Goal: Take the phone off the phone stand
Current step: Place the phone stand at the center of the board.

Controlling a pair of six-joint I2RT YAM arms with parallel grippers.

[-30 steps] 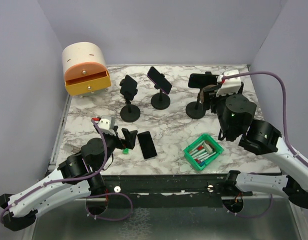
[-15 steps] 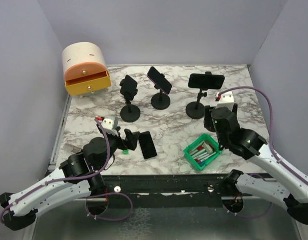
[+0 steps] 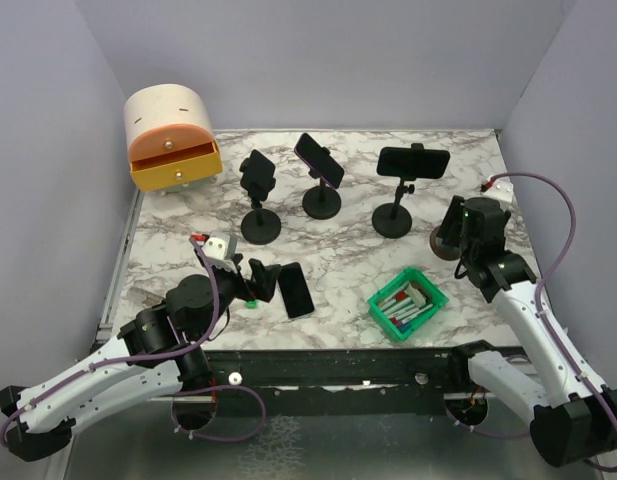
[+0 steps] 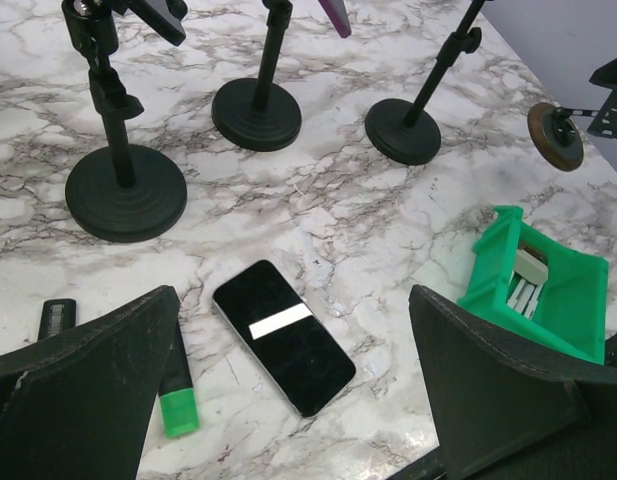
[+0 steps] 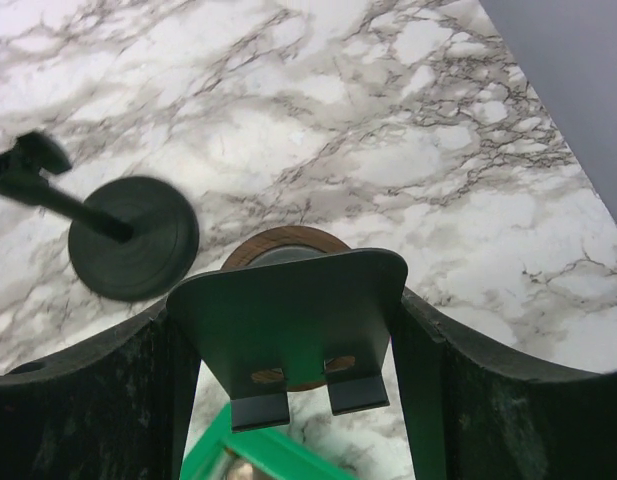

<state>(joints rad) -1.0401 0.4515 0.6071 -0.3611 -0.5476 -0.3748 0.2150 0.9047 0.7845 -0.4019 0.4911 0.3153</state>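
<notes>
A black phone [image 3: 296,290] lies flat on the marble table, screen up; it also shows in the left wrist view [image 4: 283,335]. My left gripper [image 3: 261,280] is open and empty, its fingers [image 4: 88,375] apart either side of the phone, well above the table [image 4: 294,400]. My right gripper [image 3: 456,238] is shut on an empty phone stand [image 5: 288,330], a dark plate with two hooks on a round wooden base [image 3: 441,244]. It holds the stand tilted at the table's right side.
Three black pole stands with phones stand at the back: left [image 3: 259,190], middle [image 3: 320,175], right [image 3: 410,165]. A green bin [image 3: 408,303] of small items lies between the arms. A green marker [image 4: 178,400] lies by my left finger. An orange drawer box [image 3: 171,135] sits back left.
My right arm has swung from in front of the right pole stand out to the right edge, carrying the wooden-based stand. The left arm and the flat phone have barely moved.
</notes>
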